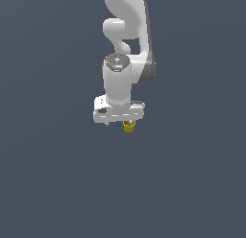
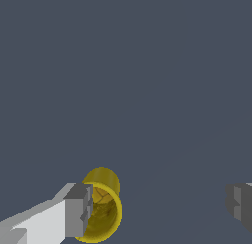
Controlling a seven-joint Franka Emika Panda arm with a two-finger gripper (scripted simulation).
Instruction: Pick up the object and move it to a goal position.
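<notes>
The object is a small yellow cup (image 1: 129, 126) showing just under the white hand in the exterior view. In the wrist view the yellow cup (image 2: 103, 208) presents its open mouth to the camera and sits against the inner face of one grey finger pad (image 2: 78, 211). The other pad (image 2: 240, 203) stands far off, with a wide gap between it and the cup. My gripper (image 2: 160, 207) is open and grips nothing. In the exterior view my gripper (image 1: 120, 123) hangs low over the cup, and the hand hides most of the fingers.
The white arm (image 1: 126, 40) rises above the hand toward the upper edge of the exterior view. Around the cup lies only a plain dark grey-blue surface (image 1: 57, 184). No goal marker shows in either view.
</notes>
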